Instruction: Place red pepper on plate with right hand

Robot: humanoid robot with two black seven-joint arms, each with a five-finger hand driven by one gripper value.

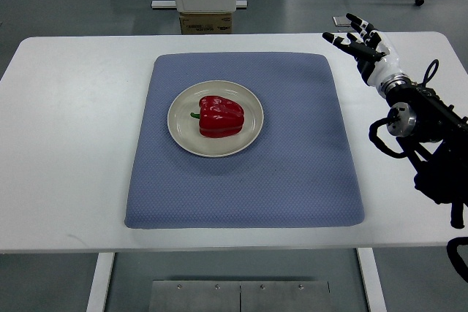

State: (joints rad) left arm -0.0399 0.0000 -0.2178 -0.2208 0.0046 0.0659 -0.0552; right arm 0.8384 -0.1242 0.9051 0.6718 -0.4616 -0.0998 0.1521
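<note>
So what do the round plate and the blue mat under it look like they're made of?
The round cream plate looks like glazed ceramic, possibly melamine: smooth, with a soft sheen and a raised rim. The blue-grey square mat looks like padded fabric or foam: a fine dotted weave, matte, with rounded, cushioned edges. Neither can be settled from this view alone.

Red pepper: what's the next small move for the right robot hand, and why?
Probably none toward the pepper: just retract the right robot hand to rest. The red pepper already lies on the plate, well inside its rim, on the blue mat. The hand is open, empty, and off to the table's far right corner, clear of the plate.
</note>
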